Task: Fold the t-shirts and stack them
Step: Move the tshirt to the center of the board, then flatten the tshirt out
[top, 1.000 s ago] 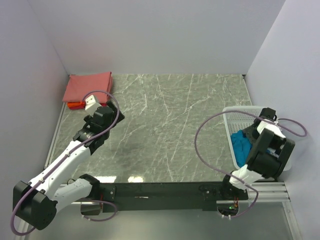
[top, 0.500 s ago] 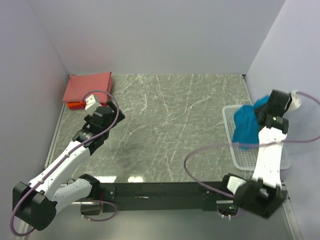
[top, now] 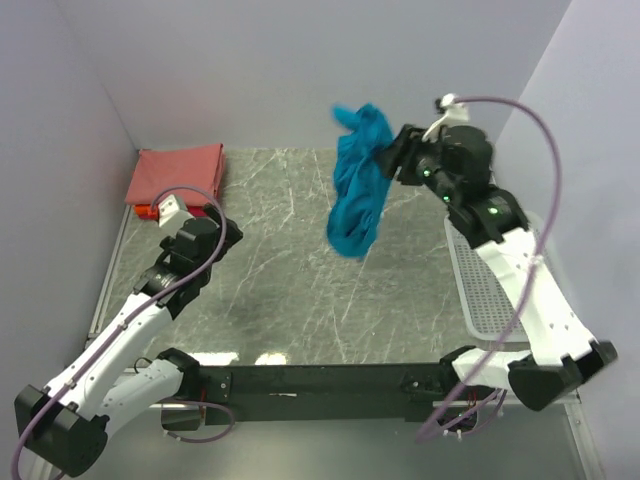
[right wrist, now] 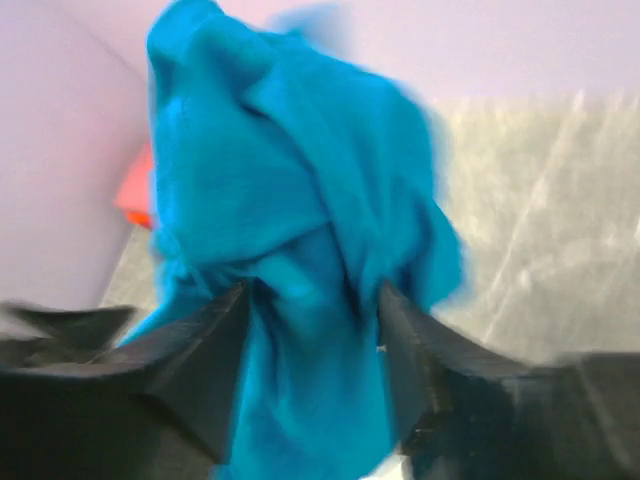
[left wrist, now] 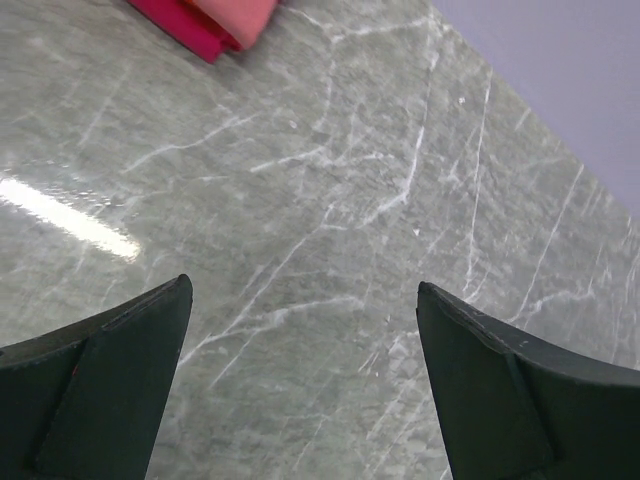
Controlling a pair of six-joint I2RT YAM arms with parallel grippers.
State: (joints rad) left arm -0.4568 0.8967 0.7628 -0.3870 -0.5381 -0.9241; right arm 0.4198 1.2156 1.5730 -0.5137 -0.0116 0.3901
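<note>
The left gripper (left wrist: 302, 286) is held low over the marble table (top: 300, 270), jaws spread, nothing between them. At the right edge the white mesh basket (top: 492, 295) is seen. Farther back, the teal-blue t-shirt (top: 358, 195) is clamped, bunched, in the right gripper (top: 396, 160) and hung in the air above the table. In the far left corner, the salmon-pink t-shirt (top: 178, 172) is laid folded upon the orange-red t-shirt (top: 150, 210).

From high behind the near edge, we look down on the whole table (top: 300, 280). Our left wrist view faces the table closely, sharing the folded shirts (left wrist: 230, 15) with the overhead; our right wrist view, closer, shares the blue shirt (right wrist: 290, 250).
</note>
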